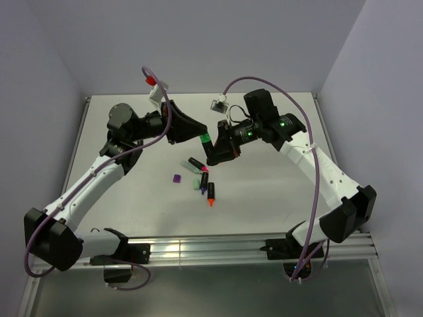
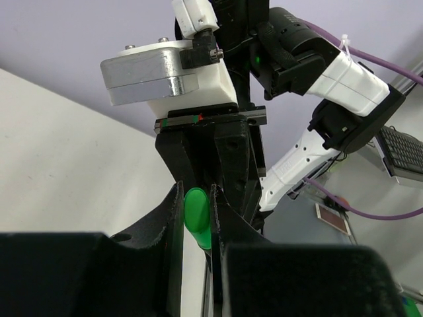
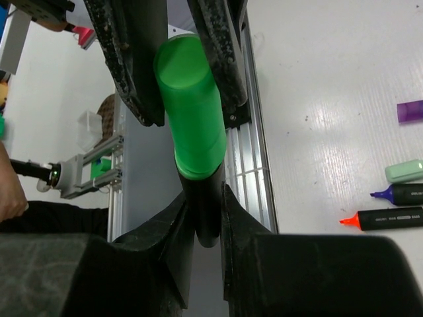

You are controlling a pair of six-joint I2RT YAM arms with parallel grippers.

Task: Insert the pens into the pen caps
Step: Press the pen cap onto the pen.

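Stock in view, every place reckoned from the green cap.

1. Green cap (image 1: 205,138): held up off the table (image 1: 264,191), caught between my two grippers, which meet nose to nose at it. Its open end faces my right gripper.

2. My left gripper (image 1: 201,137): jaws narrow, clamped on the green cap. The fingers (image 3: 132,59) press one on each of its sides.

3. Black pen (image 3: 207,221): the barrel runs straight out of the green cap's open end, with the tip end hidden inside. I cannot tell how far home it sits.

4. My right gripper (image 3: 205,201): jaws drawn close, gripping the black pen's barrel near the end away from the green cap.

5. Pink-tipped pen (image 1: 197,164): lying on the table, uncapped. It is the loose piece closest to the green cap, on the side toward my bases.

6. Purple cap (image 1: 176,178): on the table, toward my bases and to the left of the green cap, apart from the pens.

7. Mint cap (image 3: 404,171): on the table, farther from the green cap than the pink-tipped pen.

8. Purple-tipped pen (image 3: 400,193): uncapped, slightly nearer the green cap than the mint cap and just beside it.

9. Orange-tipped pen (image 1: 211,193): uncapped, the loose piece farthest from the green cap on the bases' side.
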